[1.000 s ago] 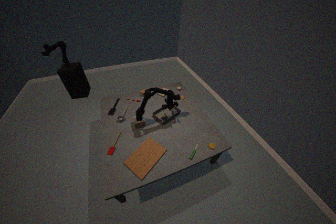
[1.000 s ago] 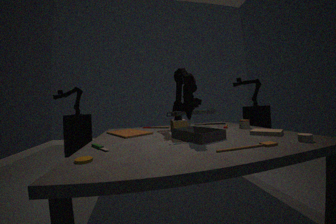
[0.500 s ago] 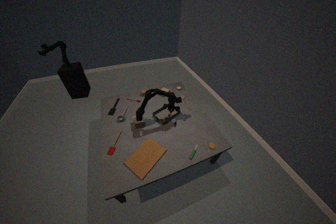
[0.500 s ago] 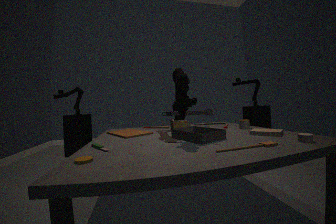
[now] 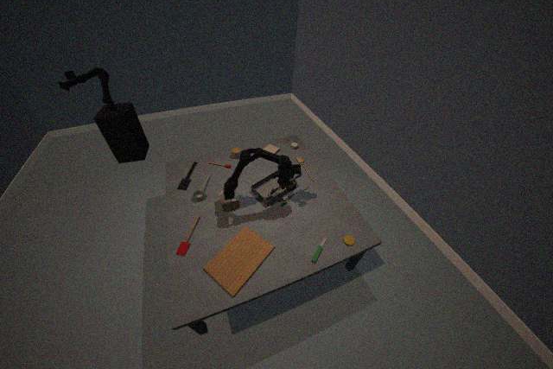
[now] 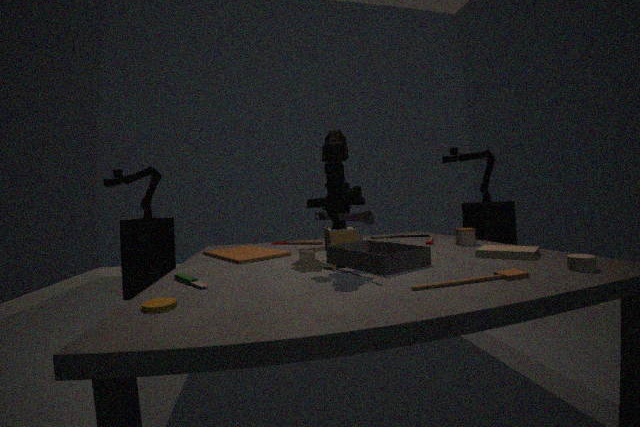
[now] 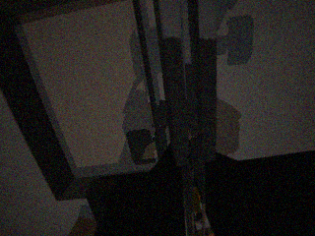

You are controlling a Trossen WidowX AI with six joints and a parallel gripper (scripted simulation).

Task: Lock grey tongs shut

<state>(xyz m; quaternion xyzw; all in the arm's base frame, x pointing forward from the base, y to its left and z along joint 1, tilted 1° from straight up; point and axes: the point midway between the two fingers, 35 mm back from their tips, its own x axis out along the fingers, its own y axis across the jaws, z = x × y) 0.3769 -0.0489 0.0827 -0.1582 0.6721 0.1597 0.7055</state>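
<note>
The roasting tin stands on the table beside the arm. My gripper is over the tin and shut on the grey tongs. The tongs are raised above the tin and look roughly level in the exterior view, with a wider end on the right. In the wrist view they are very dark between the fingers. I cannot tell whether their arms are fully together or locked. The wooden board lies flat, apart from the tin, with nothing on it.
A red spatula lies beyond one side of the board. A green-handled knife and a yellow disc lie on the other side. A wooden spatula, a pale box and a white round pot are beyond the tin.
</note>
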